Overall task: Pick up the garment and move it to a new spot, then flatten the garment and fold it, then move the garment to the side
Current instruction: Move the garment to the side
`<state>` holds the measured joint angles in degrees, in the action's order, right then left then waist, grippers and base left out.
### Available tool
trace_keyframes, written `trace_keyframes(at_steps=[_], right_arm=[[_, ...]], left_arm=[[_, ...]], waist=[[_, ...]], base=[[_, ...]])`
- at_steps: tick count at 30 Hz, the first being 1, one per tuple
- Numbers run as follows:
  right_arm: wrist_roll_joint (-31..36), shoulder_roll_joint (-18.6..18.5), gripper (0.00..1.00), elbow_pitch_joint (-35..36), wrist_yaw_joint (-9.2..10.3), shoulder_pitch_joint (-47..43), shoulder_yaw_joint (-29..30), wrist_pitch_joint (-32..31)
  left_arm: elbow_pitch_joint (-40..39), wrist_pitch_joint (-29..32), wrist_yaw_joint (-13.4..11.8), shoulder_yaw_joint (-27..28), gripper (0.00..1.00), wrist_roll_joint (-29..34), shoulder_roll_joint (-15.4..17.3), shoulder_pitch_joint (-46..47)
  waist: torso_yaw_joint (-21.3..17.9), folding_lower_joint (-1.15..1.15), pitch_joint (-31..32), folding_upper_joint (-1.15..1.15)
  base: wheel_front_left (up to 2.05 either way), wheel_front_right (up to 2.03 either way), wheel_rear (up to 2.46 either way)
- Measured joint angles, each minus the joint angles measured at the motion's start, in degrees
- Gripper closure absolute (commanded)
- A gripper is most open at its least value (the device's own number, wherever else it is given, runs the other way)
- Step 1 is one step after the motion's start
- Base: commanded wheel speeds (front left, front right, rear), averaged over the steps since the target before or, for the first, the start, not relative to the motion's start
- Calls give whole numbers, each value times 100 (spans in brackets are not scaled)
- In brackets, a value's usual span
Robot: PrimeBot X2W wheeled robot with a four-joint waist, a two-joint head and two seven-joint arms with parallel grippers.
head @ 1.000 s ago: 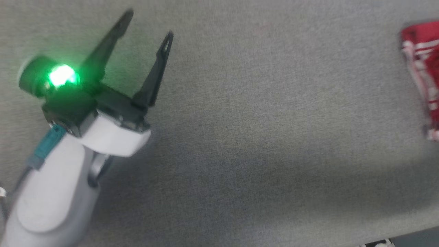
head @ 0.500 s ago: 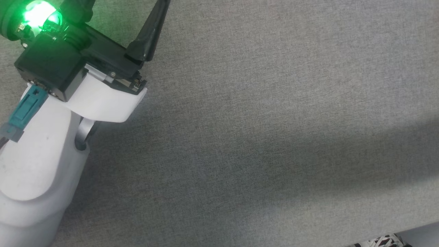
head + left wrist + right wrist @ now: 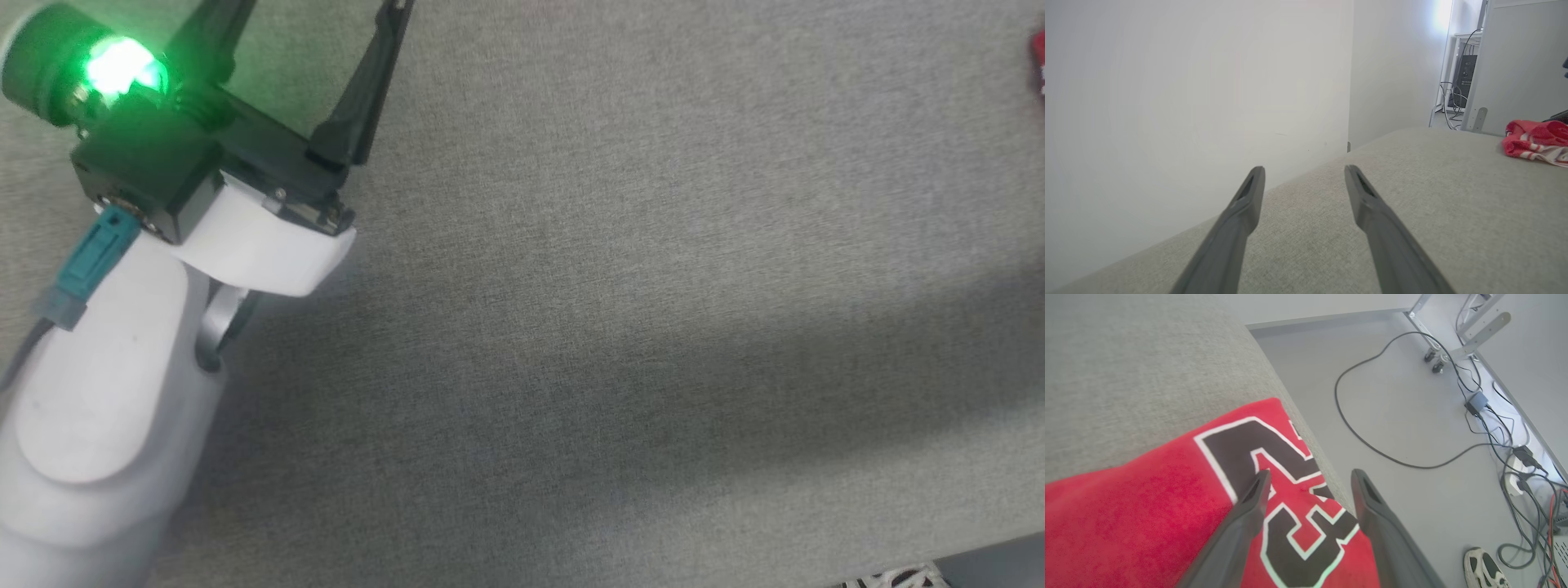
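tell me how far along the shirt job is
Looks done: the shirt lies in a compact bundle at the edge of the grey surface, off to the robot's right, so folding and moving aside seem finished, though I cannot check every fold. In hand: nothing; the left gripper is open over the bare surface, the right gripper open over the shirt. Left: probably only pulling the right gripper away.

Open grey fabric surface [image 3: 620, 327] ahead of left pincer [image 3: 1301, 169], wall [image 3: 1188, 102] alongside, garment [image 3: 1533, 143] far right
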<state>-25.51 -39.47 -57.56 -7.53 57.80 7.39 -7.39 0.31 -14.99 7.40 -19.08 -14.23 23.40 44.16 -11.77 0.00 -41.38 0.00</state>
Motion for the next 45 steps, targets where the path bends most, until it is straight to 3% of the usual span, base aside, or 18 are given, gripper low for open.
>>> trace_keyframes(at_steps=[9,17,29,39,45], right_arm=[[-138,132,0,813,0,-315,-1268,310],[-162,536,0,1330,0,-1322,-1992,1143],[-223,1381,0,1747,0,-2864,-2296,2111],[-171,1755,0,2409,0,-3572,-2214,2213],[-64,2035,0,3142,1,-4075,-1672,2235]], left_arm=[[301,0,0,401,0,-30,-316,-1046],[704,0,1,1017,0,-48,-937,-2289],[1090,0,0,1555,0,-44,-1455,-3752],[1046,0,0,1828,0,-68,-1493,-4279],[967,0,0,1872,0,-88,-1436,-4506]], waist=[[123,0,788,0],[416,0,1739,0],[972,0,3175,0],[1273,0,3891,1],[1428,0,4131,0]], base=[[0,0,0],[0,0,0],[0,0,0],[0,0,0],[0,0,0]])
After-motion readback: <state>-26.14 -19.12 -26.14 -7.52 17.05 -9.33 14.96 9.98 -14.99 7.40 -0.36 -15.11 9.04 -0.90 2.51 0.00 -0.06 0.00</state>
